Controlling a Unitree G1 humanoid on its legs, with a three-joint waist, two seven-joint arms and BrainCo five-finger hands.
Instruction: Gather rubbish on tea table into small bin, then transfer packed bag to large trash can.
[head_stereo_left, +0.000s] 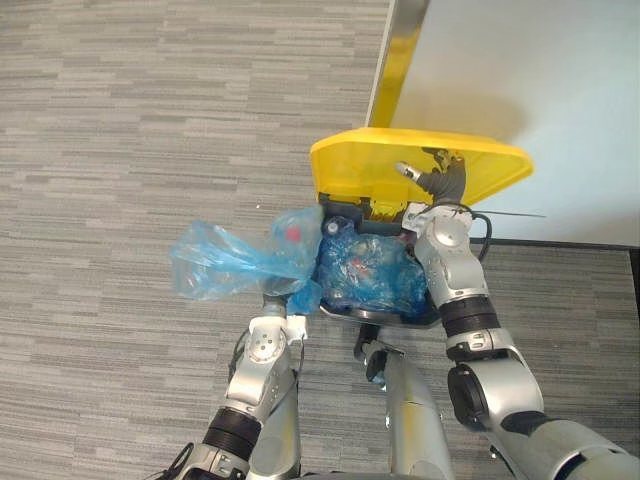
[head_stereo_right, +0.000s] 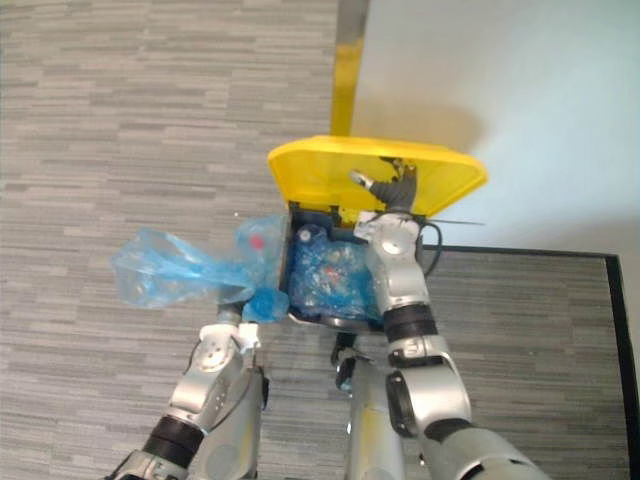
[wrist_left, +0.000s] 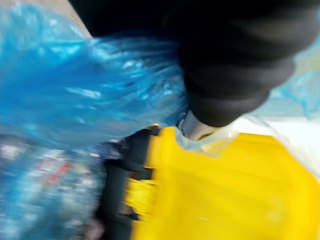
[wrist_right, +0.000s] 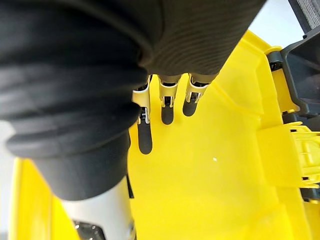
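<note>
The large trash can (head_stereo_left: 385, 317) stands on the carpet with its yellow lid (head_stereo_left: 365, 165) tipped up and back. My right hand (head_stereo_left: 440, 182) is open, its straight fingers (wrist_right: 167, 107) pressed flat against the lid's inner face. A blue liner (head_stereo_left: 370, 270) full of rubbish sits inside the can. A packed blue bag (head_stereo_left: 230, 260) with something red inside hangs in the air just left of the can's rim. Its gathered plastic (wrist_left: 75, 85) bunches at my left hand (wrist_left: 230, 75), which is shut on it and largely covered by it.
A white wall (head_stereo_left: 520, 80) with a gold edge strip (head_stereo_left: 400, 60) rises right behind the can. Grey striped carpet (head_stereo_left: 150, 120) spreads out to the left and front. A dark baseboard (head_stereo_left: 565, 243) runs along the wall's foot on the right.
</note>
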